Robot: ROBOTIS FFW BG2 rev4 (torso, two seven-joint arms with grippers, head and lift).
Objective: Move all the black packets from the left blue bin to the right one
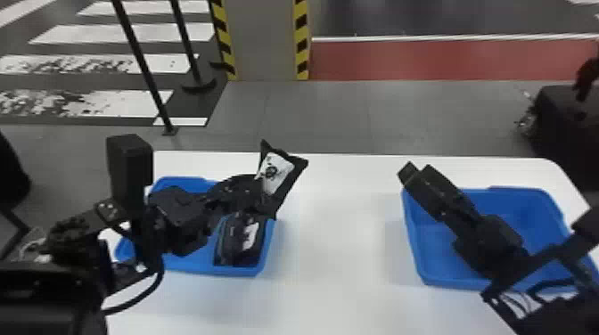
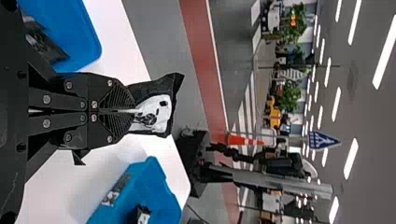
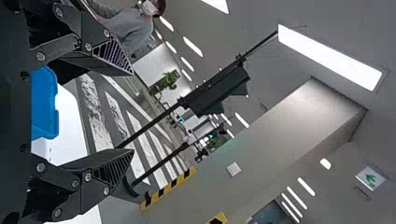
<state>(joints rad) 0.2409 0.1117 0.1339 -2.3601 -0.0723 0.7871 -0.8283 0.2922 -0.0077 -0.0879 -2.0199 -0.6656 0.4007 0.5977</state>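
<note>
Table [image 1: 336, 258] below, packet [image 1: 281, 180] in left gripper [image 1: 260, 196]

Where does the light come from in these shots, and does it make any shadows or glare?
Head view: soft, faint shadows on the white table, including one beside the left blue bin; left wrist view: rows of ceiling lights glaring white; right wrist view: a large ceiling panel washed out to plain white.
</note>
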